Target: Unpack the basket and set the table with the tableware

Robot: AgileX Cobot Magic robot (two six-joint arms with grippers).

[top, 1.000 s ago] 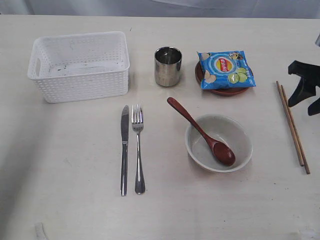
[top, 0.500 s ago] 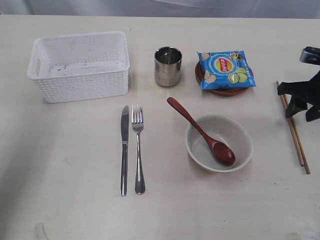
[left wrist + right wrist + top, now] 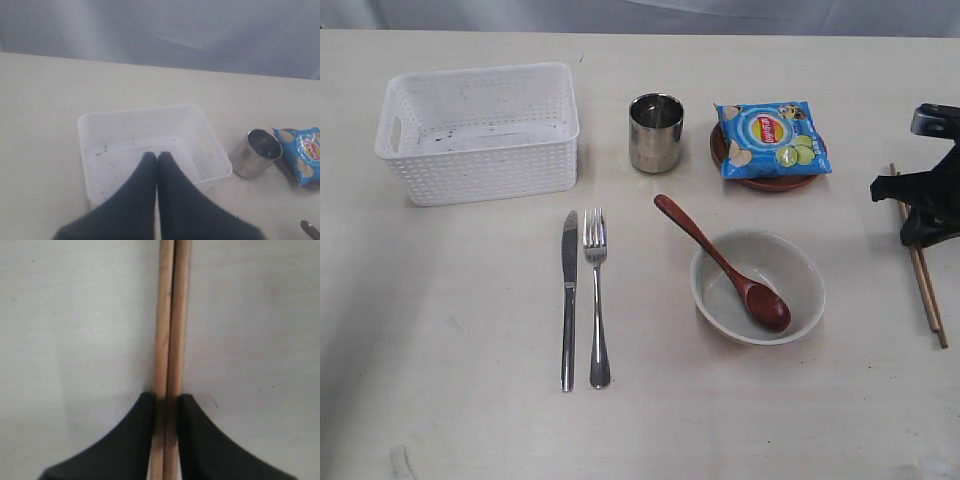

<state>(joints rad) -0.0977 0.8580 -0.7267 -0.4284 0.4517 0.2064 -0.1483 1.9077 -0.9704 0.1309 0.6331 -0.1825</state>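
My right gripper (image 3: pixel 920 212) (image 3: pixel 166 399) is shut on the pair of wooden chopsticks (image 3: pixel 931 300) (image 3: pixel 170 315) on the table's (image 3: pixel 440 320) right side; both sticks lie pressed together between its fingers. The white basket (image 3: pixel 480 172) (image 3: pixel 212 152) stands empty at the back left. My left gripper (image 3: pixel 157 156) hovers short of it, shut and holding nothing. A steel knife (image 3: pixel 568 300) and fork (image 3: pixel 597 300) lie side by side in the middle. The cream bowl (image 3: pixel 802 262) holds the reddish-brown spoon (image 3: pixel 705 243). The steel cup (image 3: pixel 655 132) (image 3: pixel 256 152) stands next to the brown plate (image 3: pixel 770 183).
A blue chip bag (image 3: pixel 770 138) (image 3: pixel 302 152) lies on the plate. The table top runs on beyond the chopsticks. A grey curtain hangs behind the far edge.
My right gripper came down over the chopsticks and closed on them, drawing the two sticks together and shifting them slightly. The left gripper and the other tableware stayed put.
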